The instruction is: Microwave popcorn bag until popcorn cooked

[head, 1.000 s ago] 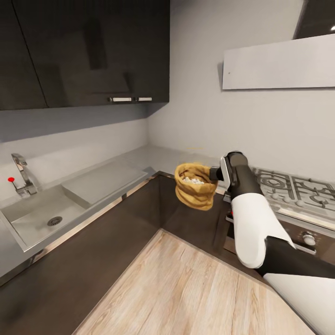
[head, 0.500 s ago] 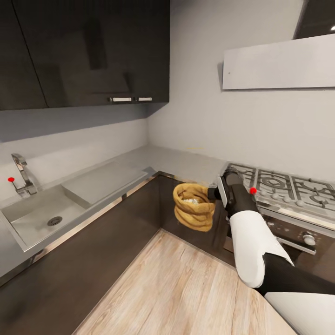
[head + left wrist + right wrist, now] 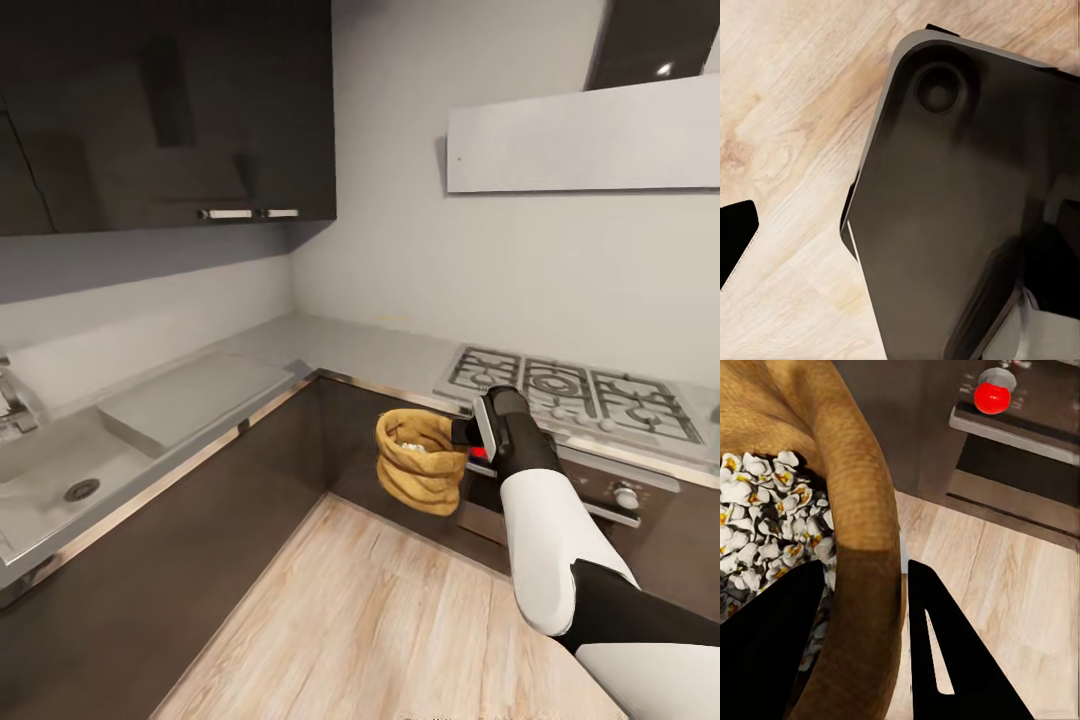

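Right now the small tan-brown cloth-like popcorn bag (image 3: 421,474) hangs in the air at the centre of the head view, clear of the long grey metallic table (image 3: 330,350) behind it and over the pale wooden floor (image 3: 380,620). The right gripper (image 3: 866,645) has its jaws closed on the thick rolled rim, one finger inside among the white puffed kernels (image 3: 765,510) and one outside (the right wrist view shows the rim pinched between the two dark fingers). So the popcorn already looks cooked, and the step in hand, as I judge it, is simply carrying the bag without a spill.

To do that well, keep the bag's mouth level, since it is open and full near the brim; a rim pinch lets a soft sack swing, so move the arm slowly. Mind the steel oven front with its red knob (image 3: 991,397) right of centre, just beside the bag, below the grey gas hob (image 3: 570,390).

As for the left gripper, its jaws cannot be told open or closed; the left wrist view gives a dark robot panel (image 3: 967,210) above floorboards.
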Motion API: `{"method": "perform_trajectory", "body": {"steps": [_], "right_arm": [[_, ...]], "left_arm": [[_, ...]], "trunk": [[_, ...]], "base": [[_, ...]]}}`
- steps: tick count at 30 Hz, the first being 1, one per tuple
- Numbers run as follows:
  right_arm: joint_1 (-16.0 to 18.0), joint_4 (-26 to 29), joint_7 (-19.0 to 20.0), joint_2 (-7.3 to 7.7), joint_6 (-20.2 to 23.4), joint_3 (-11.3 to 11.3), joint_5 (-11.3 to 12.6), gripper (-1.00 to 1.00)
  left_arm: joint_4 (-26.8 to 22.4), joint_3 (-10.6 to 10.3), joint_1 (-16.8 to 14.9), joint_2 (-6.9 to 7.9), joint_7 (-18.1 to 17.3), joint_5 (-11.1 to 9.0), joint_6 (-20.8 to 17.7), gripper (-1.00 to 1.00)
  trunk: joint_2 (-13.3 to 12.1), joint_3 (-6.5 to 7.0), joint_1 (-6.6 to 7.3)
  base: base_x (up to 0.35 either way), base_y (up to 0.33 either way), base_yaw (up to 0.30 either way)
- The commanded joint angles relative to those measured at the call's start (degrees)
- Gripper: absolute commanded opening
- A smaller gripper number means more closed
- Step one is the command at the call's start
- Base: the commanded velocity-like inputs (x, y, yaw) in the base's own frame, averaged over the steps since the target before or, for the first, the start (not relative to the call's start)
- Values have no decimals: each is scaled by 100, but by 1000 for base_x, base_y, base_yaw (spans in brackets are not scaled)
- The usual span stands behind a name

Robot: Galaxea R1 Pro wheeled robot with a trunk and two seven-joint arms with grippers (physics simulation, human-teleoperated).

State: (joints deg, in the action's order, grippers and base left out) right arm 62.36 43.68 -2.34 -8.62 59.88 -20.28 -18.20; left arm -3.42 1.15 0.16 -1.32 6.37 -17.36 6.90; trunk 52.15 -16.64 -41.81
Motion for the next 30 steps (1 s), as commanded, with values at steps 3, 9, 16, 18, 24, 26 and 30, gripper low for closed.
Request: {"method": "perform_trajectory", "body": {"steps": [3,9,16,18,24,26,30], "right_arm": [[4,-12,-14,-8,12,-20,23,-100],[4,-9,-17,-8,12,-22,20,-100],[-165,6,-15,1,12,-23,11,-100],[-183,8,-20,87,12,-25,10,-100],[-188,-8,-19,243,12,-28,16,-100],[-189,-9,-19,240,12,-26,18,-100],[-189,-9,-34,239,12,-28,12,-100]], "left_arm": [[-9,8,2,0,13,-21,13,100],[-10,8,2,1,13,-22,13,100],[-10,8,2,1,13,-22,13,100],[-10,8,2,1,13,-22,13,100],[-10,8,2,-2,13,-20,13,100],[-10,8,2,-4,13,-17,13,100],[-10,8,2,-4,13,-18,13,100]], "trunk": [[5,-7,-1],[5,-7,-1],[5,-7,-1],[5,-8,-1],[5,-21,-1],[5,-27,-1],[5,-37,-1]], "base": [[0,0,-277],[0,0,-286],[0,0,-288],[0,0,-288],[0,0,-288],[0,0,-288],[0,0,-288]]}}
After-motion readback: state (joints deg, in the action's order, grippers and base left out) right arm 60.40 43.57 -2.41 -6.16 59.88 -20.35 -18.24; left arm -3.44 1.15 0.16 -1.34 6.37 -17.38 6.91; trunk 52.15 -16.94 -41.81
